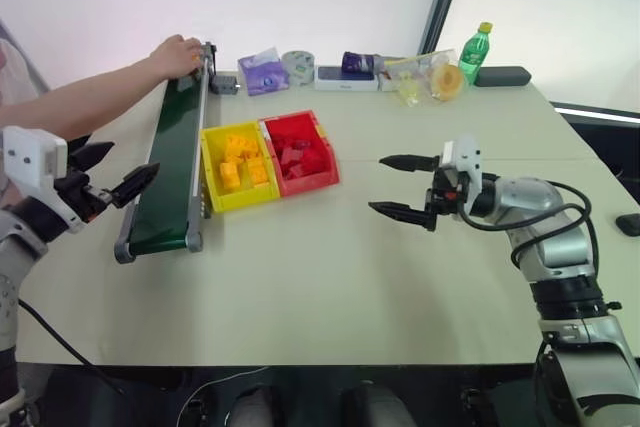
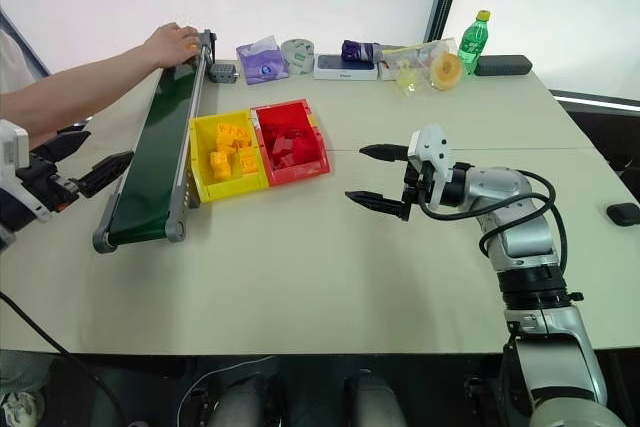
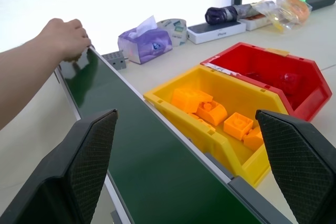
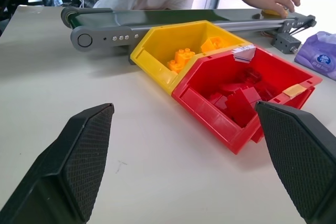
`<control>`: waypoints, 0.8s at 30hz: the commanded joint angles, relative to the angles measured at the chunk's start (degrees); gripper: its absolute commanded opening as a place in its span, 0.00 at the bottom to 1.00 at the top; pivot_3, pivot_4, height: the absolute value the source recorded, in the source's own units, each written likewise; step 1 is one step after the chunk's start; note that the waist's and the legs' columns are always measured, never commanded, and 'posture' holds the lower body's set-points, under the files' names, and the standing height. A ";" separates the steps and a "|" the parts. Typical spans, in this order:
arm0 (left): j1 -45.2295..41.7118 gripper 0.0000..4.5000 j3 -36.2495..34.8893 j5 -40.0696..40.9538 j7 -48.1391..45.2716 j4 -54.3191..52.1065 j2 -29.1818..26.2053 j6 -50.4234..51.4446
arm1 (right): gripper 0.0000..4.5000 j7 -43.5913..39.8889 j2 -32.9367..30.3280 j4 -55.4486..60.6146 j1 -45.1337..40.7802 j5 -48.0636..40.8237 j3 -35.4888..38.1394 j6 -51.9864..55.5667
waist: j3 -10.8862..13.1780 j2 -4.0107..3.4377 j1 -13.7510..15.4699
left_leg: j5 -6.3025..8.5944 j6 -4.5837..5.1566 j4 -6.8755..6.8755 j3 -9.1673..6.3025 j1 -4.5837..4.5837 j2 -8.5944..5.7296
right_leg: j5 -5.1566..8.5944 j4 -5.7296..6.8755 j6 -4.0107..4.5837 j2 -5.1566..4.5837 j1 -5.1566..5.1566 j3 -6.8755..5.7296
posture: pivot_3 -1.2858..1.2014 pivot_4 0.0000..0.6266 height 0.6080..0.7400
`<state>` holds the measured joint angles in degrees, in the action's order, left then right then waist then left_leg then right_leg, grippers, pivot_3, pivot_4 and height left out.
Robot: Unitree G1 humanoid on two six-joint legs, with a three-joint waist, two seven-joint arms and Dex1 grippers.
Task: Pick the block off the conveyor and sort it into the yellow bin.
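Block: seen at the conveyor's far end under a person's hand | belt laid lengthwise away from the robot | left gripper spread wide, empty, held just beside the near end, nearer than the right gripper, also spread, empty | yellow bin set against the belt.

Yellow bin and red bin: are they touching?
Touching. The right wrist view shows the yellow bin and the red bin pressed side by side, no table showing between their walls.

Glossy dark green conveyor in a grey metal frame; smooth, shiny plastic yellow bin.
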<state>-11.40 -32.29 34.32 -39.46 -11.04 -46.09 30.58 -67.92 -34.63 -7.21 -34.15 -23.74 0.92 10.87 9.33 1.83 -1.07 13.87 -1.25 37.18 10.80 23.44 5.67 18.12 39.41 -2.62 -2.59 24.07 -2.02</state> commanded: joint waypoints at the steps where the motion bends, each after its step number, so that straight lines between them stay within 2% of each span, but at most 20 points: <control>1: -0.39 0.99 -0.78 0.91 -0.26 -1.05 -0.95 0.07 | 1.00 -0.08 -0.48 1.67 -0.36 -0.40 0.94 -0.83 | 0.00 0.00 0.01 | 0.00 0.00 0.00 0.00 0.00 0.00 | 0.00 0.00 0.00 0.00 0.00 0.00 | 0.52 0.24 1.00; 24: 0.64 0.99 -1.79 0.83 0.96 -1.77 -0.94 0.45 | 1.00 -0.29 -0.24 1.38 -0.53 -0.13 0.77 -0.97 | 0.00 0.00 0.00 | 0.00 0.00 0.00 0.00 0.00 0.00 | 0.00 0.00 0.00 0.00 0.00 0.00 | 0.52 0.24 1.00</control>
<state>-10.79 -32.35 34.50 -38.56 -11.44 -46.19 31.27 -68.05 -34.62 -7.20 -34.16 -23.32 0.84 10.80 9.33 1.83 -1.07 13.87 -1.25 37.18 10.80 23.44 5.67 18.12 39.41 -2.62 -2.59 24.07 -2.02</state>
